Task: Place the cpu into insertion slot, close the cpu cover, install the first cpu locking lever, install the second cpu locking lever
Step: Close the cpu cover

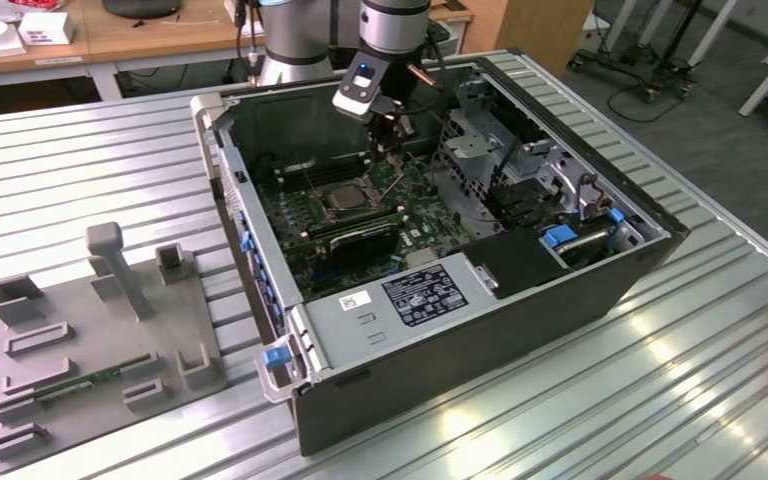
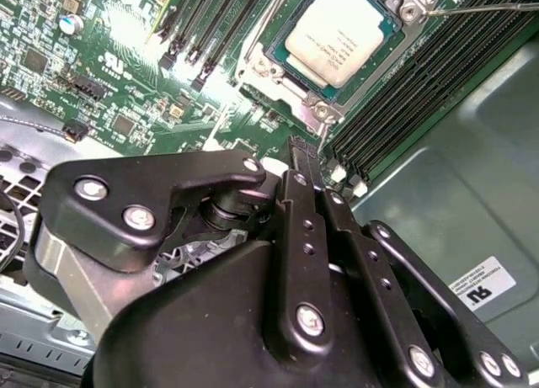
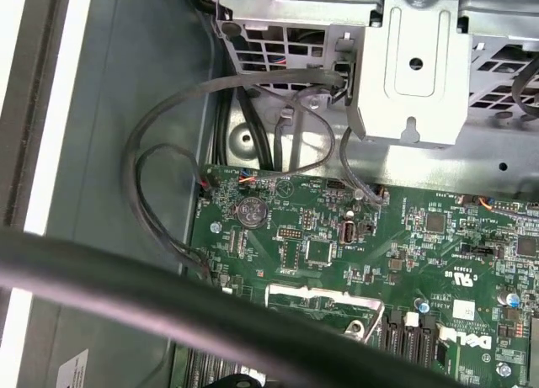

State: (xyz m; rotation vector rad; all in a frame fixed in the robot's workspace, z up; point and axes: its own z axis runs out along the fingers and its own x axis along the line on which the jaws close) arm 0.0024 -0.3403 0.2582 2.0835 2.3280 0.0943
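Observation:
The cpu (image 2: 337, 33), a pale silver square, lies in the insertion slot (image 1: 344, 196) on the green motherboard (image 3: 354, 253) inside the open computer case. The silvery cpu cover (image 2: 268, 66) stands open at the side of the socket. A thin metal locking lever (image 2: 480, 7) runs out from one corner of the socket. My gripper (image 2: 295, 152) hangs a little to the side of the socket with its black fingers together and nothing between them. In the exterior view the gripper (image 1: 392, 152) sits just to the right of the socket, low inside the case.
Long black memory slots (image 2: 210, 26) flank the socket. A metal drive cage (image 1: 471, 150) and black shroud (image 1: 531, 255) fill the case on the exterior view's right. Loose cables (image 3: 168, 308) cross near the wrist. A grey fixture plate (image 1: 91, 330) lies on the slatted table.

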